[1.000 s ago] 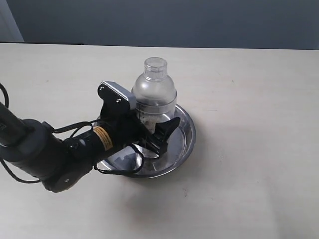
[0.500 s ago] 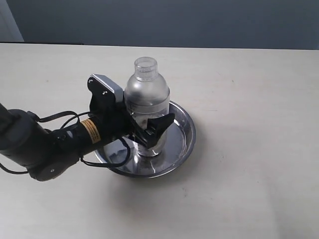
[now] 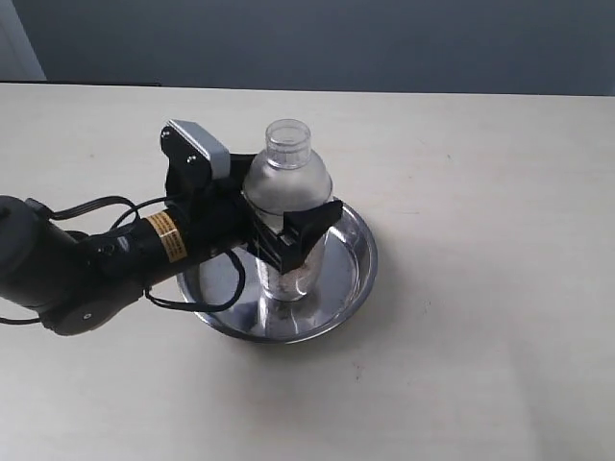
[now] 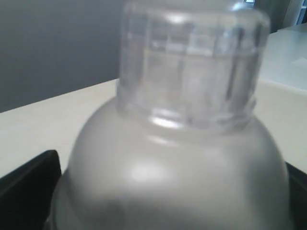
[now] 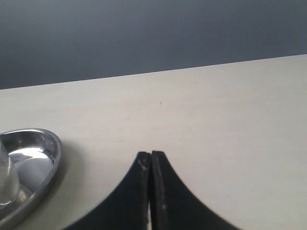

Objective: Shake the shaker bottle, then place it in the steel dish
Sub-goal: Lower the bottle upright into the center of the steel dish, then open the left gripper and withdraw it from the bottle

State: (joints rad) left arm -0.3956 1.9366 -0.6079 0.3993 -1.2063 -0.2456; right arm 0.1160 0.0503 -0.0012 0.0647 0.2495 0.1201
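The shaker bottle (image 3: 286, 184) stands upright inside the steel dish (image 3: 361, 252), its base down at the dish's flat bottom. My left gripper (image 3: 288, 240) is open around the bottle's upper body and shoulder, one black finger (image 3: 309, 230) across the front. In the left wrist view the dome and round cap of the bottle (image 4: 182, 143) fill the picture, with dark fingers (image 4: 29, 187) at the sides. My right gripper (image 5: 151, 154) is shut on nothing and hovers over bare table beside the dish (image 5: 45, 143). It does not show in the exterior view.
The light wooden table (image 3: 480, 336) stretches around the dish on all sides. A dark wall (image 3: 336, 38) runs behind its far edge. My left arm with its cable (image 3: 96, 259) lies low over the table left of the dish.
The left gripper has slid up along the bottle, whose base stayed in about the same place in the dish, while the arm's wrist rose and shifted left. The grip has opened.
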